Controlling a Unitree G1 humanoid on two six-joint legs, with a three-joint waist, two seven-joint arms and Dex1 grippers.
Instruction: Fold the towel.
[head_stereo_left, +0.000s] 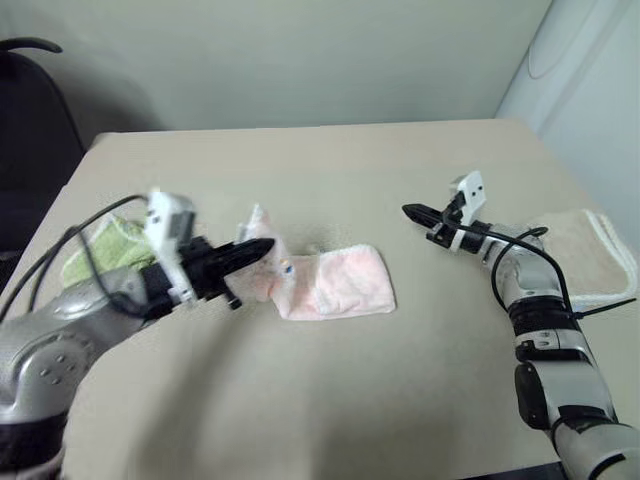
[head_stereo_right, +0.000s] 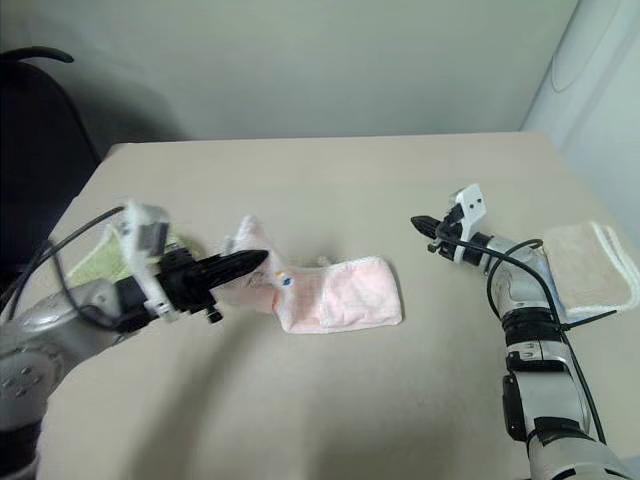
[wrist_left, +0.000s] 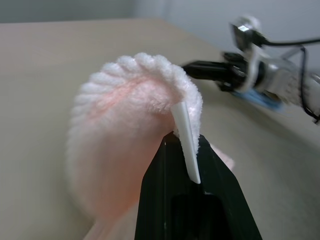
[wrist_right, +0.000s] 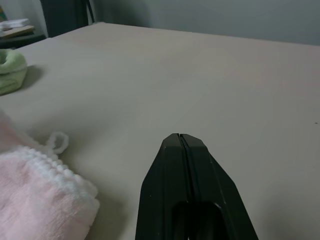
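Observation:
The pale pink towel (head_stereo_left: 340, 285) lies bunched in the middle of the table, its white scalloped trim along the edges. My left gripper (head_stereo_left: 264, 247) is shut on the towel's left corner and holds that corner raised off the table; in the left wrist view the pink terry (wrist_left: 125, 145) curls over the black fingertips (wrist_left: 170, 155). A small blue embroidered mark (head_stereo_left: 287, 267) shows just below the lifted corner. My right gripper (head_stereo_left: 410, 211) hovers to the right of the towel, shut and empty. The towel's loop (wrist_right: 57, 142) lies on the table ahead of it.
A lime-green terry cloth (head_stereo_left: 105, 245) sits at the table's left edge behind my left arm. A folded beige towel (head_stereo_left: 590, 250) lies at the right edge. A black chair (head_stereo_left: 30, 120) stands beyond the table's far left corner.

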